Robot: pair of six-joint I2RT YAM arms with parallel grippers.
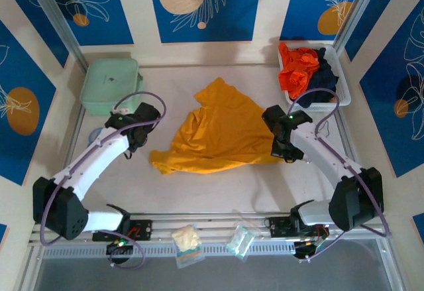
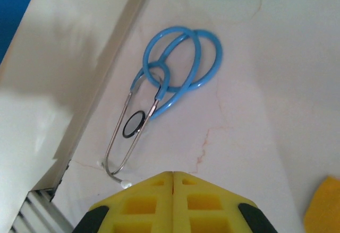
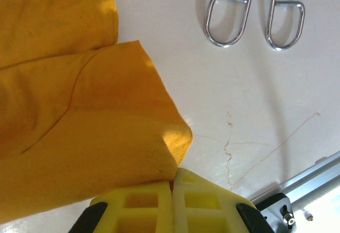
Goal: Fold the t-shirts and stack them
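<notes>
The golden-yellow t-shirt lies crumpled and spread in the middle of the table. My right gripper is at its right corner, and in the right wrist view the gripper is shut on the edge of the yellow cloth, which folds up into the jaws. An orange-red t-shirt and a dark navy t-shirt sit bunched in the white basket at the back right. My left gripper hangs left of the yellow shirt, shut on nothing, with a corner of the yellow cloth to its right.
A blue stethoscope lies on the table by the left rail, ahead of the left gripper. The mint-green case stands at the back left. Two clear packets rest on the front rail. Metal wire loops show beyond the right gripper.
</notes>
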